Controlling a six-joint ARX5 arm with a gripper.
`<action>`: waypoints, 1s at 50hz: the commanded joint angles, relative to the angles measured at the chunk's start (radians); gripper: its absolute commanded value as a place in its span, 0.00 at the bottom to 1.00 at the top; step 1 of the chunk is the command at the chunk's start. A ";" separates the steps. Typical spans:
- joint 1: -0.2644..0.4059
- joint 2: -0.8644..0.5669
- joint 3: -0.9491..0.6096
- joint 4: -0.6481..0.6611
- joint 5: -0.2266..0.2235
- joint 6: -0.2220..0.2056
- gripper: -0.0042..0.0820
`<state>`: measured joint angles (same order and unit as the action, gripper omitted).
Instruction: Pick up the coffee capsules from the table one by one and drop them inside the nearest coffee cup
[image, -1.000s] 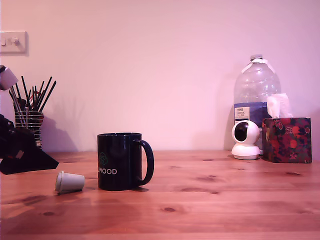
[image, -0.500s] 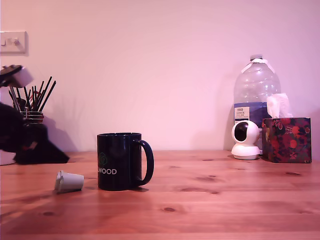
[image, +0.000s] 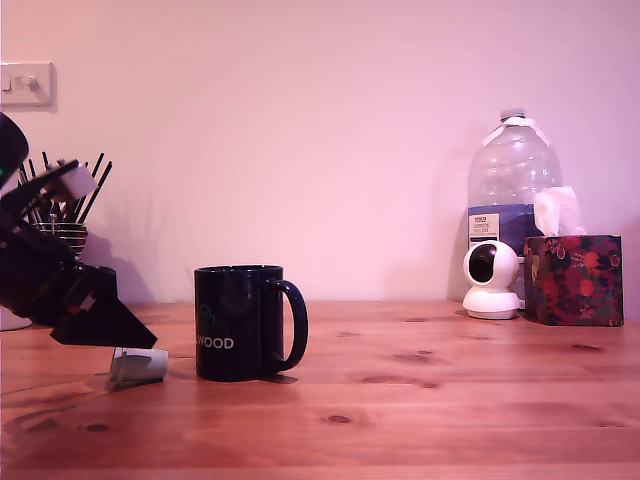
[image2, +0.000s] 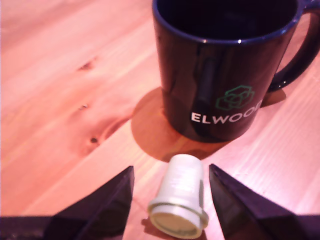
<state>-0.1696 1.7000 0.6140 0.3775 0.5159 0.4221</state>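
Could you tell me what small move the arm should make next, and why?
Probably close the pincer on the capsule. The capsule lies on its side on the table between the two open fingers, neither touching it yet, just beside the mug, so a grasp looks ready.

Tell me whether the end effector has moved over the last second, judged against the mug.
Yes. In the exterior view the end effector has shifted rightward toward the black mug, and now sits over the coffee capsule.
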 joint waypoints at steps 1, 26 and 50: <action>-0.004 0.036 0.000 -0.005 0.005 0.005 0.54; -0.006 0.061 0.000 -0.015 0.002 0.005 0.53; -0.010 0.061 0.000 -0.036 0.000 0.004 0.32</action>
<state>-0.1761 1.7493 0.6189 0.3470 0.5152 0.4225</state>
